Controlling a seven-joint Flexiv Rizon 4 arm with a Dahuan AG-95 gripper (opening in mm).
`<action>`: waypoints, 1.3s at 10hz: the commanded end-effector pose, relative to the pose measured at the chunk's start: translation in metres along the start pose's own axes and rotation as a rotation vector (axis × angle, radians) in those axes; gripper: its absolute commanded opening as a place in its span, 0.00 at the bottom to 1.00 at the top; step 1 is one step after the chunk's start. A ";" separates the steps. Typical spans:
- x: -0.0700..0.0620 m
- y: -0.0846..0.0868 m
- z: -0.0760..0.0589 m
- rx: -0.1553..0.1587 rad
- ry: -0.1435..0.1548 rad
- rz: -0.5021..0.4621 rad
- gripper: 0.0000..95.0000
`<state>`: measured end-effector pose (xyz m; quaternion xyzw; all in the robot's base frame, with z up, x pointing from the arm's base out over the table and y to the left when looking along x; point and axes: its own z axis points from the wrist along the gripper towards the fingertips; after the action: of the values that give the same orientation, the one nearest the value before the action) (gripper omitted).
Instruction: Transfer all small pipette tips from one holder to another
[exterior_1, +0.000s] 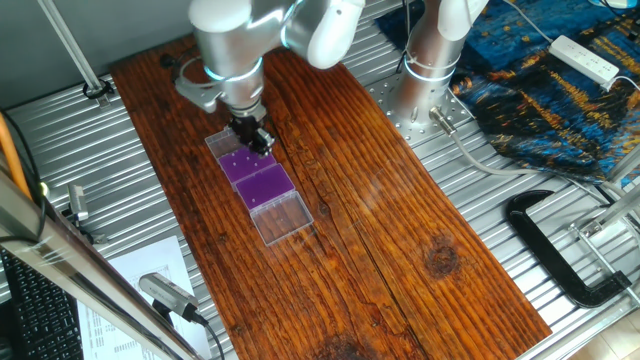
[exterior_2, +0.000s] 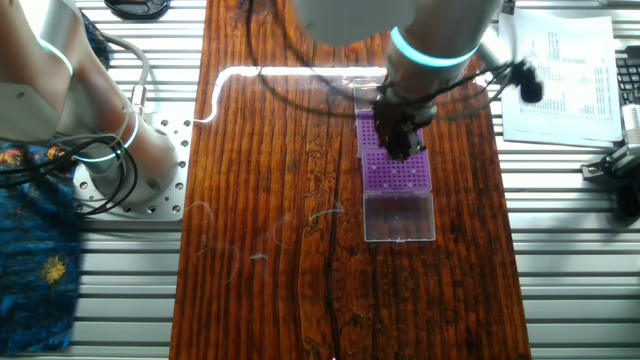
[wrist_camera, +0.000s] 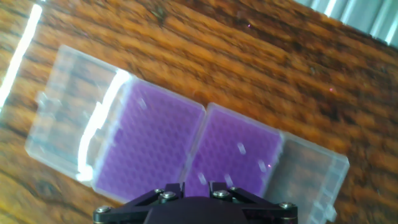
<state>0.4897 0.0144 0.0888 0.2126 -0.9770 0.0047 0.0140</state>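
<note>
Even, bright overhead light in both fixed views. The other fixed view carries a blown-out white glare streak on the table (exterior_2: 260, 71), far side of the holders (exterior_2: 396, 170). Hand view soft throughout, motion-smeared; a matching glare streak runs along the table's left edge and another along the left holder's clear lid (wrist_camera: 74, 127). Claw (wrist_camera: 196, 202) at the bottom edge is dark and underexposed.

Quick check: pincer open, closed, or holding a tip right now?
Pincer: cannot be told; it hangs low over the purple racks, fingertips not clearly visible in any view.
</note>
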 end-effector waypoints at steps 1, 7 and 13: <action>-0.019 0.011 -0.002 0.004 0.000 0.019 0.20; -0.076 0.027 0.005 0.010 -0.009 0.050 0.20; -0.087 0.042 0.015 0.006 0.000 0.086 0.00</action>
<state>0.5490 0.0874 0.0701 0.1681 -0.9856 0.0098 0.0134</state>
